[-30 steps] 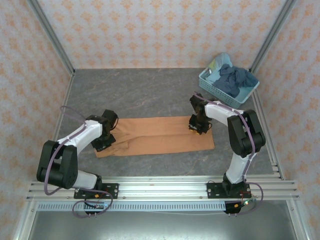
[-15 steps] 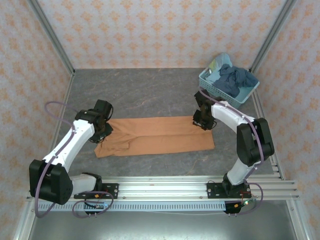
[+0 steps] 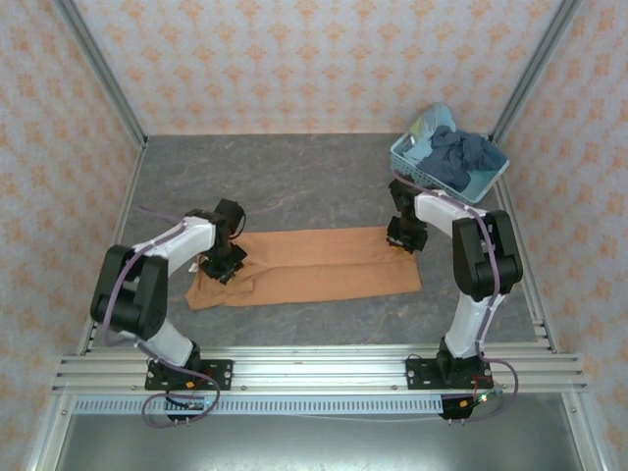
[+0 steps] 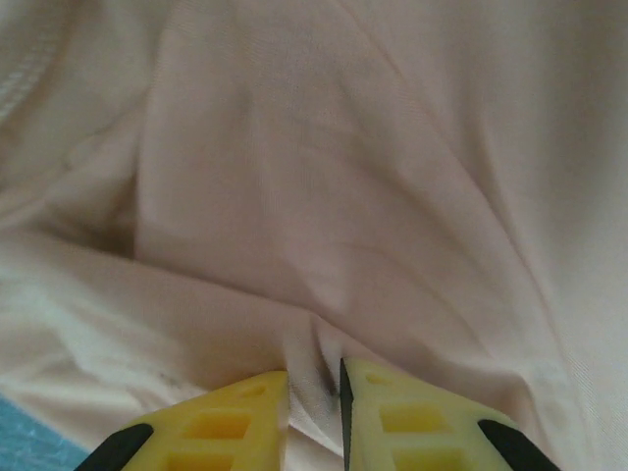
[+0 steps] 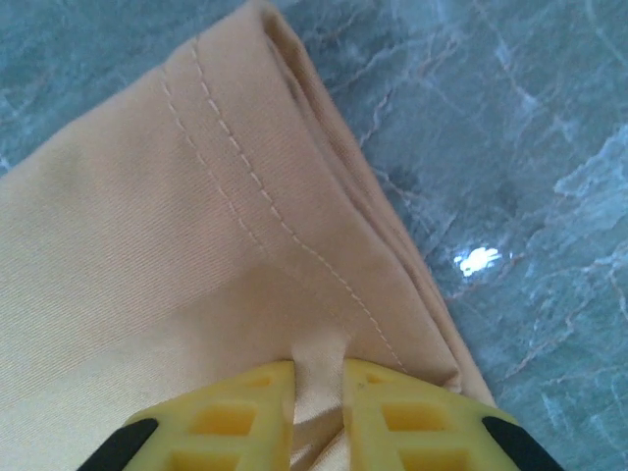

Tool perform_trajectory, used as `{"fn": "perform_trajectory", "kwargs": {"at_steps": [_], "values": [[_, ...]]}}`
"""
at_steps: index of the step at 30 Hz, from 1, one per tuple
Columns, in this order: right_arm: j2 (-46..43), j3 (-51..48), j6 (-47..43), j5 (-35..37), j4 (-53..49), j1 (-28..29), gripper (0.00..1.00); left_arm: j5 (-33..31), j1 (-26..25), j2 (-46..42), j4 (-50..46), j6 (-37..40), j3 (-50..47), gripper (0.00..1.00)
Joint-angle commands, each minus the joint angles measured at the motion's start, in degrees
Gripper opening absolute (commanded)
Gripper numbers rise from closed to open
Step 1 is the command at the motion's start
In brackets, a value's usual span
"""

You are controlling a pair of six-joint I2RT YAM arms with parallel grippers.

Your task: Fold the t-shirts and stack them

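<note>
Grey marbled table (image 3: 294, 186) bears the orange-tan t-shirt (image 3: 324, 267), its ends pinched by the left gripper (image 4: 314, 381) and right gripper (image 5: 319, 378).

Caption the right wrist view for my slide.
Right gripper pinches the hemmed corner of the orange-tan t-shirt lying on the grey marbled table.

My left fingers (image 4: 228, 420) are cut off by the bottom edge of the left wrist view, so I cannot tell how deep the pinched cloth of the orange-tan t-shirt (image 4: 324, 196) runs between them. The cloth there looks washed out. My right fingers (image 5: 397, 410) are cropped the same way, and the shirt runs off the left and bottom edges. From above, both sets of fingertips sit hidden under my wrists. The blue t-shirts (image 3: 459, 152) are heaped in the basket (image 3: 424, 175). Its wall hides their lower parts, and I cannot count them.
</note>
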Motion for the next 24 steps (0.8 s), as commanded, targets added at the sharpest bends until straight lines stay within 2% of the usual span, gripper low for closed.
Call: {"fn": "perform_trajectory", "kwargs": {"at_steps": [1, 5, 12, 15, 19, 21, 24], "values": [[1.7, -1.1, -1.1, 5.2, -4.3, -0.1, 0.19, -1.3, 0.1, 6.1, 0.8, 2.2, 5.9, 0.2], [-2.6, -7.7, 2.6, 5.0, -5.0, 0.0, 0.19, -2.2, 1.0, 17.7, -0.5, 4.5, 19.2, 0.19], [-12.2, -21.1, 14.0, -1.8, -3.4, 4.3, 0.21, -0.5, -0.2, 40.9, -4.1, 8.6, 55.4, 0.22], [-15.8, -26.5, 23.3, -8.3, 0.9, 8.3, 0.21, 3.2, -1.5, 51.4, -4.3, 9.5, 73.4, 0.24], [-19.2, -32.4, 39.5, -16.4, 12.2, 14.1, 0.23, 9.0, -3.4, 65.0, -0.1, 7.6, 95.4, 0.28], [-18.8, -33.3, 46.0, -18.1, 16.4, 16.5, 0.23, 11.4, -4.1, 69.5, 5.2, 4.6, 100.8, 0.3], [-16.5, -31.7, 52.0, -19.1, 19.9, 20.0, 0.23, 12.9, -4.6, 72.2, 16.0, -0.7, 101.3, 0.34]]}}
